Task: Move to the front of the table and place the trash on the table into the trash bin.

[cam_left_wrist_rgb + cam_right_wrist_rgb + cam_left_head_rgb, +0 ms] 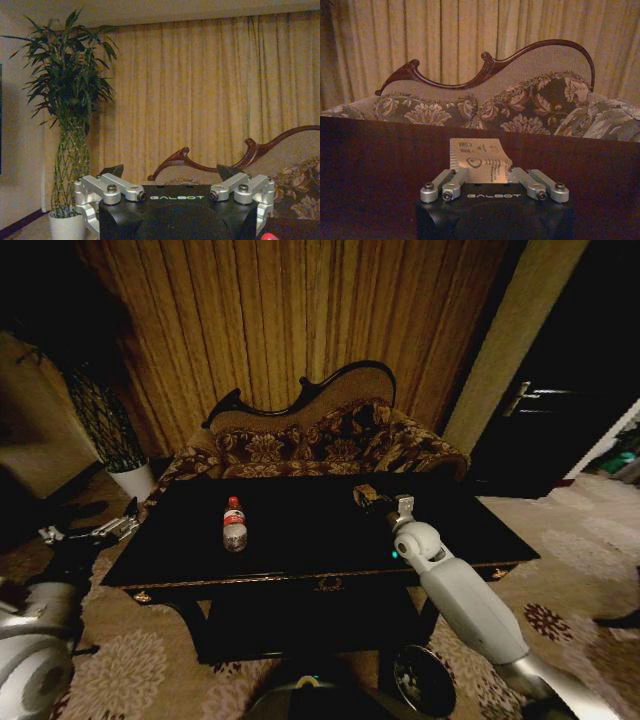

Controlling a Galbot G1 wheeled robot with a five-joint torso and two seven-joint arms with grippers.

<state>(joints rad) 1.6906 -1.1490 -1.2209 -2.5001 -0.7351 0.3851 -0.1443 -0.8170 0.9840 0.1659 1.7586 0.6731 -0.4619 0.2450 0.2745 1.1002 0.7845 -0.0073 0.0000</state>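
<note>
The black table [300,555] stands right before me. A clear bottle with a red cap [234,524] lies left of its centre; the cap also shows in the left wrist view [270,236]. My right gripper [383,502] reaches over the table's far right part and is closing on the small tan piece of trash [364,494], which stands between its fingers in the right wrist view [479,160]. My left gripper [115,529] hangs open off the table's left end [170,172]. The round dark trash bin [424,681] sits on the floor under my right arm.
A floral sofa [320,445] with a curved dark frame stands behind the table against yellow curtains. A tall plant in a white pot [133,478] is at the left, near the left gripper. Patterned carpet surrounds the table; a dark doorway opens at the right.
</note>
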